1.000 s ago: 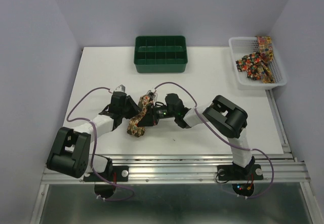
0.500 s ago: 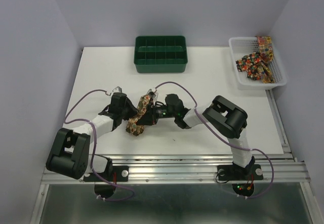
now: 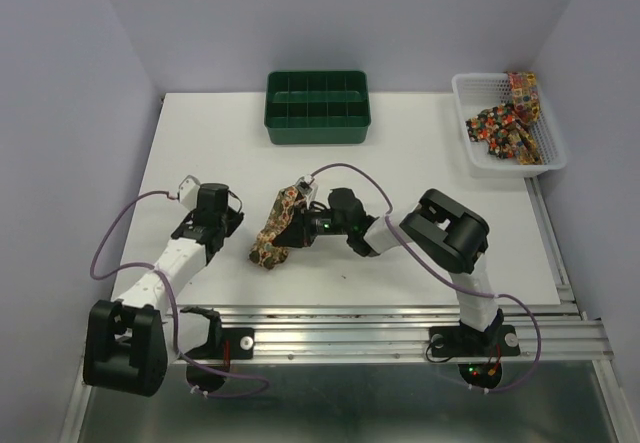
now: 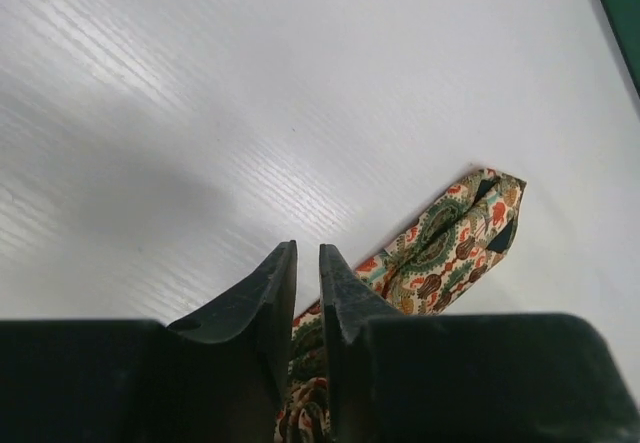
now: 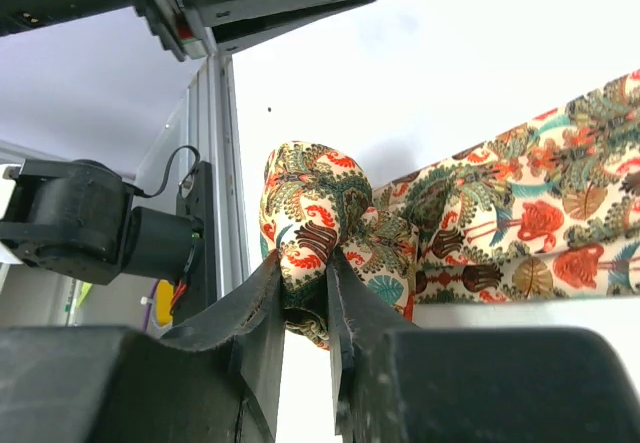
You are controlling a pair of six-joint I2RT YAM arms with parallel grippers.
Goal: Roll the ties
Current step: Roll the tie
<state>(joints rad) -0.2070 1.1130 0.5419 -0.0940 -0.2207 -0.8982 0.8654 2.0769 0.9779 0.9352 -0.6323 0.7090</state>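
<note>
Right gripper pinching tie roll, keeping coil tight; left gripper at nine o'clock, near-closed, empty.

No readable text in any view

Nothing here carries letters, numbers, labels or brand marks that can be made out: the tie pinched in the right end effector shows only a leaf-and-paisley print, and the tabletop ahead of the left end effector is plain white.
</note>
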